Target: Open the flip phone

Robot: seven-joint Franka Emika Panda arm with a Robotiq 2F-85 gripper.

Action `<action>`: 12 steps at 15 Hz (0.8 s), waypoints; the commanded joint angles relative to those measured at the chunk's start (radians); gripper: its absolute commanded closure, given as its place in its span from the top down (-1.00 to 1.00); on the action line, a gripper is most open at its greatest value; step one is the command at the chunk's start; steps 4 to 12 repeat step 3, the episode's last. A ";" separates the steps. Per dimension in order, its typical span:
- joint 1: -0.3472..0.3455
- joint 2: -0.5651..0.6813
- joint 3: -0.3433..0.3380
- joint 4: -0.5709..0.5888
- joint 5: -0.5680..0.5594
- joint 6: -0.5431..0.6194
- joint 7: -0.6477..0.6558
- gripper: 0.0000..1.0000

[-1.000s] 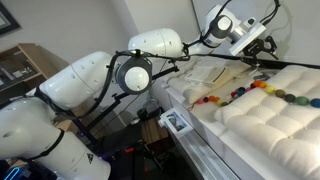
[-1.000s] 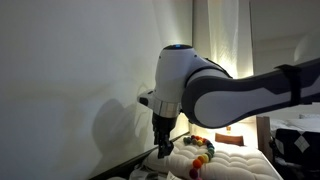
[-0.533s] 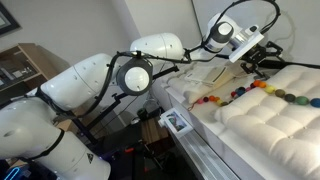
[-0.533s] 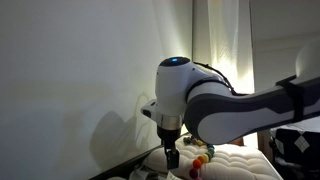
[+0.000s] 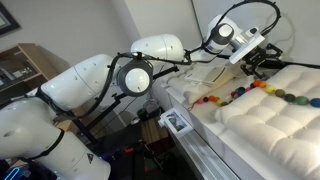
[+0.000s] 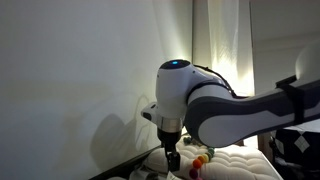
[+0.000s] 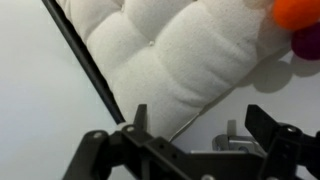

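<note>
My gripper (image 7: 200, 125) is open, with its two dark fingers spread wide. In the wrist view a small silver-grey flat piece, the flip phone (image 7: 236, 138), peeks out low between the fingers, partly hidden by the gripper's body. Nothing is held. In both exterior views the gripper (image 5: 262, 58) (image 6: 172, 158) hangs just above the edge of the white quilted mattress (image 5: 270, 120). The phone itself does not show clearly in either of those views.
A string of multicoloured beads (image 5: 250, 92) lies across the mattress; it also shows as orange and purple at the wrist view's corner (image 7: 300, 15). A black cable (image 7: 85, 65) runs diagonally. A small rectangular object (image 5: 178, 122) lies on the ledge beside the bed. A white wall (image 6: 70, 80) stands close behind.
Over the last second the gripper came down and forward toward the mattress edge. In the last half second it has barely moved. Its fingers stay open.
</note>
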 commanded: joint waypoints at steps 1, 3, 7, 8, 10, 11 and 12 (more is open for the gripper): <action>0.000 0.000 -0.001 0.004 0.002 -0.003 -0.001 1.00; 0.000 0.000 -0.001 0.004 0.002 -0.003 -0.001 1.00; 0.000 0.000 -0.001 0.004 0.002 -0.003 -0.001 1.00; 0.000 0.000 -0.001 0.004 0.002 -0.003 -0.001 1.00; 0.000 0.000 -0.001 0.004 0.002 -0.003 -0.001 1.00; 0.000 0.000 -0.001 0.004 0.002 -0.003 -0.001 1.00; 0.000 0.000 -0.001 0.004 0.002 -0.003 -0.001 1.00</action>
